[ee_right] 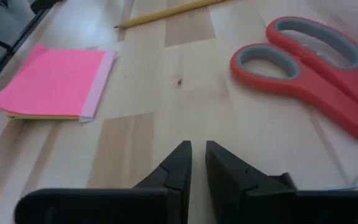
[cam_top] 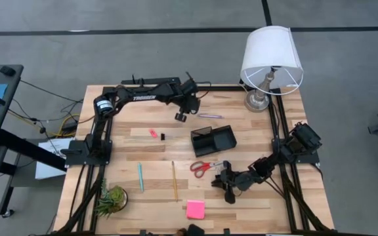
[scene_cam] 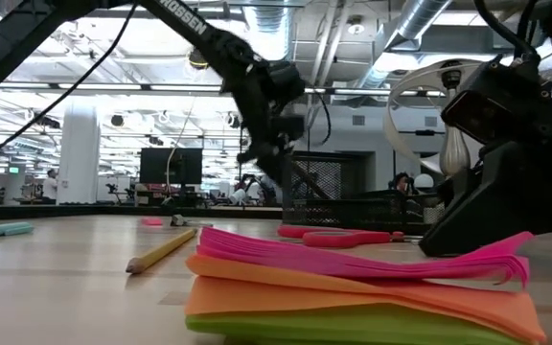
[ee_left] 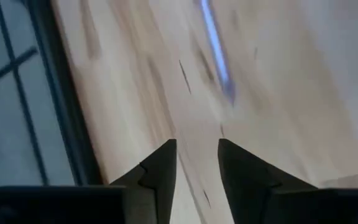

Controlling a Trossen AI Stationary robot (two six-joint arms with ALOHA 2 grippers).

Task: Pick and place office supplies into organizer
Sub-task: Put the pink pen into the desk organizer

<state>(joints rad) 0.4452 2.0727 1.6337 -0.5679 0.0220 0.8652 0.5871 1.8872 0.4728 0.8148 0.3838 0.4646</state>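
The black organizer point(cam_top: 213, 139) sits mid-table. Red-handled scissors point(cam_top: 207, 166) point(ee_right: 316, 68) lie just near of it. The pink sticky-note pad point(cam_top: 195, 209) point(ee_right: 51, 81) lies close to the near edge. A teal pen point(cam_top: 140, 177), a yellow pencil point(cam_top: 174, 180), a pink eraser point(cam_top: 153, 133) and a black binder clip point(cam_top: 162, 136) lie to the left. A pale pen point(cam_top: 210, 116) point(ee_left: 219, 56) lies at the far side. My left gripper point(cam_top: 181, 117) point(ee_left: 197, 162) hovers open beside that pen. My right gripper point(cam_top: 228, 190) point(ee_right: 198, 158) is slightly open, low over the wood between scissors and pad.
A white-shaded lamp point(cam_top: 271, 62) stands at the far right corner and a small green plant point(cam_top: 112, 200) at the near left. Black frame rails point(cam_top: 277, 131) run along the table's sides. Bare wood shows between the organizer and the eraser.
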